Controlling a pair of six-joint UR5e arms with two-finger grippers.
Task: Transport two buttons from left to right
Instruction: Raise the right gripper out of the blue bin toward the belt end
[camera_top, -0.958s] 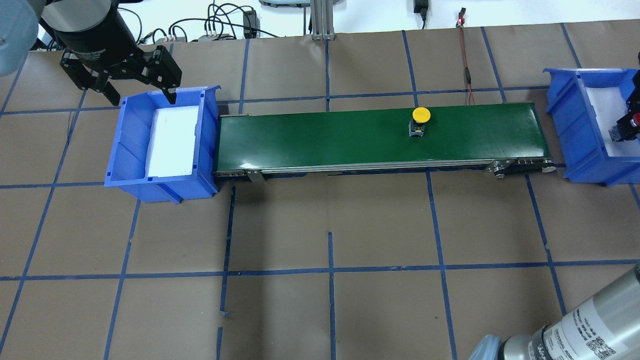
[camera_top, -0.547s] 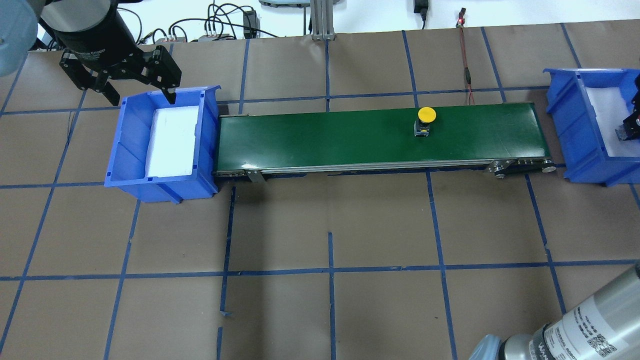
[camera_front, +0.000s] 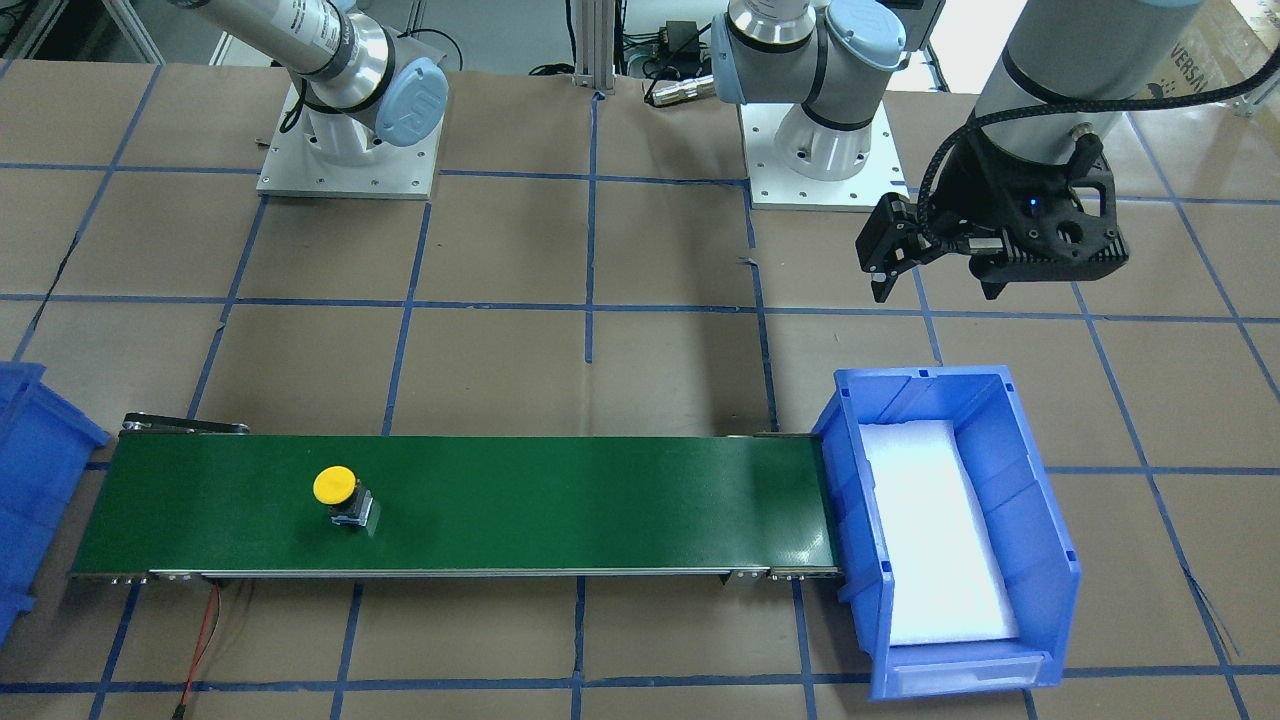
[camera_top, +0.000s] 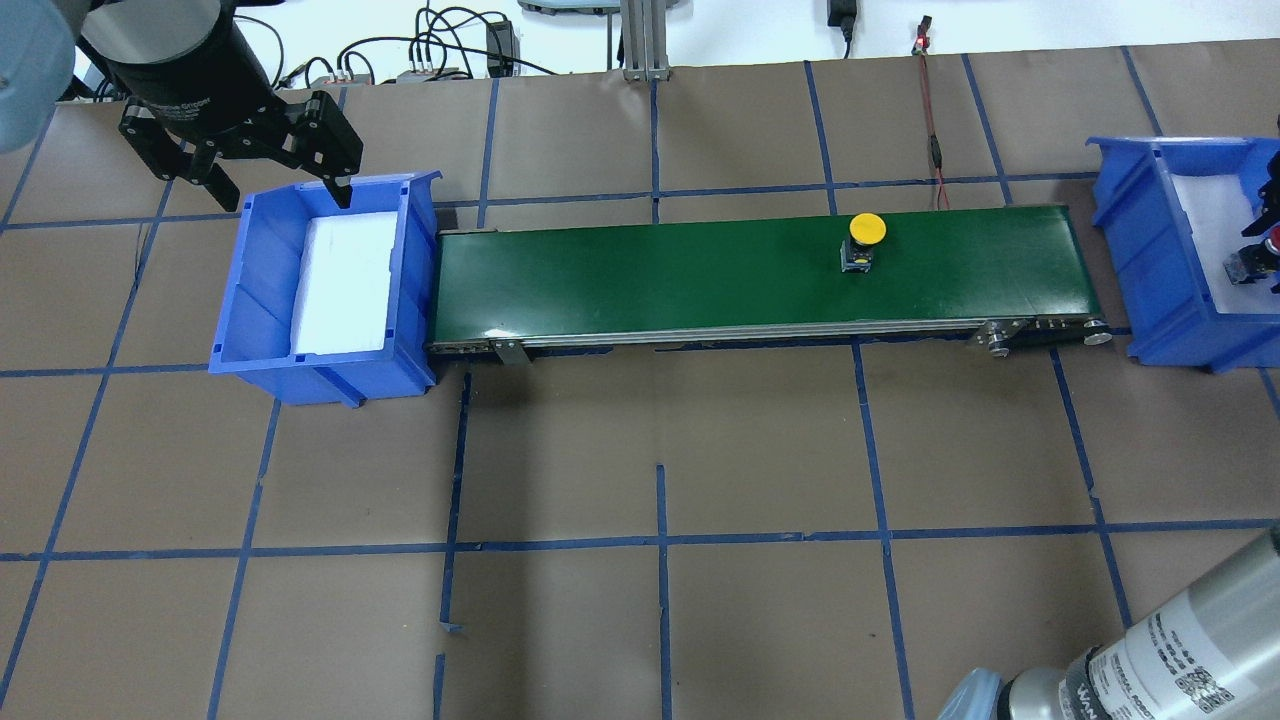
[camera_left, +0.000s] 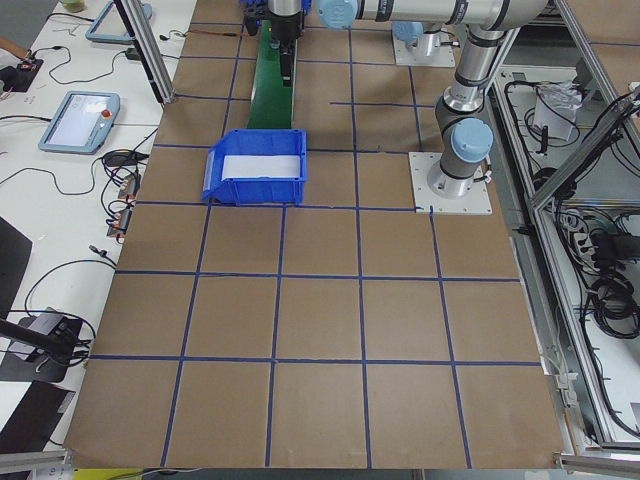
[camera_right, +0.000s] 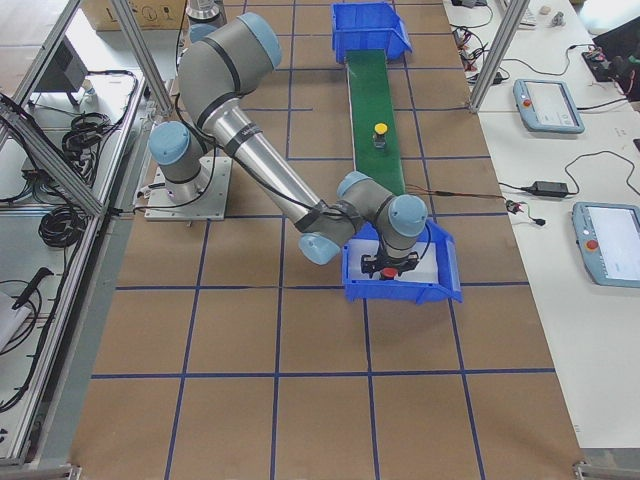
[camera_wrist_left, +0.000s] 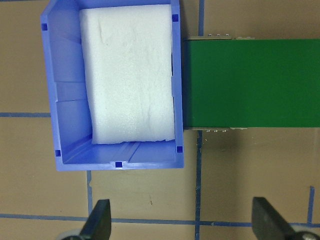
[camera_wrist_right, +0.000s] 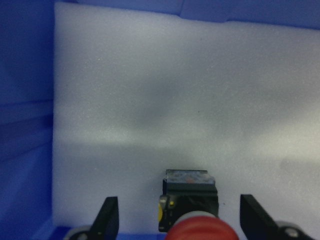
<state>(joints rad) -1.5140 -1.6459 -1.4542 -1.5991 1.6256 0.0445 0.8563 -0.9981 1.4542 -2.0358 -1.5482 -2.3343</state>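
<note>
Apparently the red button (camera_wrist_right: 190, 200) has been released into the right bin (camera_top: 1130, 200) by the spread right gripper (camera_wrist_right: 178, 200); the yellow button (camera_top: 866, 228) on the belt (camera_top: 650, 275) is to be collected next.

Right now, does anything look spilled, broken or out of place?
Nothing stands out. The yellow button stands upright on the green belt; the red button rests on white foam inside the open right claw.

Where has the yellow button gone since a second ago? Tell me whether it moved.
Yes. In the overhead view the yellow button has shifted right along the green conveyor belt, closer to the right-hand blue bin.
</note>
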